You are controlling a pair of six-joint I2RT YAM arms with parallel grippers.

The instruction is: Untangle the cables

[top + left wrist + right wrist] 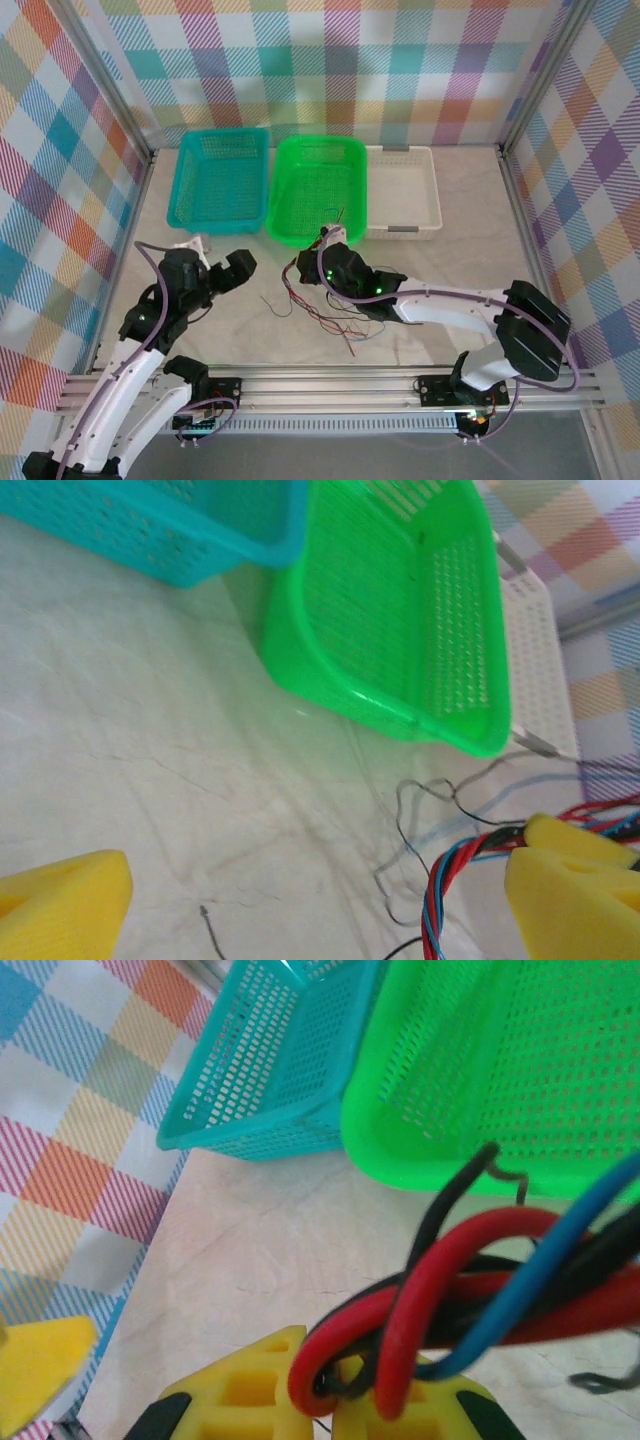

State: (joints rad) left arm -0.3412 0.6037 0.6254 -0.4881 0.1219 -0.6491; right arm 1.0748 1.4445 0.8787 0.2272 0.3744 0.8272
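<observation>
Right tool (322,1400) is clamped tight on a knot of cables (395,1330): red, black and blue strands looped together right at its pads. It sits mid-counter, just near of the green basket (318,190). Loose tails trail down onto the counter (250,335), toward the near edge. Left tool (238,268) hangs to the left, spread wide, holding nothing, high over the counter and apart from the bundle.

Step in hand, as I read it: one arm pins the tangle while the other comes in for a strand. The next move calls for the left tool to close on a single wire near the knot and draw it leftward, slowly, so the loops slip rather than cinch.
</observation>
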